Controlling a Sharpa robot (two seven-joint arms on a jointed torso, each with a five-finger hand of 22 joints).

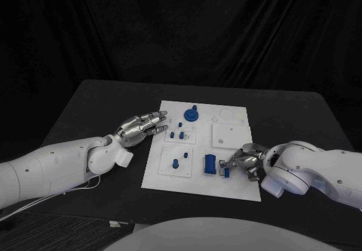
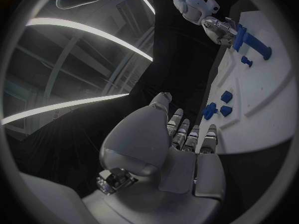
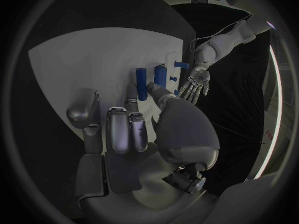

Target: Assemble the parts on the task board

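The right hand (image 1: 245,163) is seen low over the near right part of the task board (image 1: 230,187), and the long blue block (image 1: 210,164) lies just beside its fingers (image 1: 235,163), on the side toward the board's middle. The block's long axis runs from the near edge toward the far edge, roughly across the line of the reaching fingers. A smaller blue part (image 1: 225,169) sits right at the fingertips; whether it is pinched or merely touched cannot be told. In the right wrist view the fingers (image 3: 118,129) are curled forward toward the blue block (image 3: 141,82).

The left hand (image 1: 142,127) is held off the board's left edge above the worktop (image 1: 98,104), fingers spread and nothing in them. It is well apart from the long block, so the right hand is judged the nearer for any grasp there. The blue knob (image 1: 191,113) stands at the far end.
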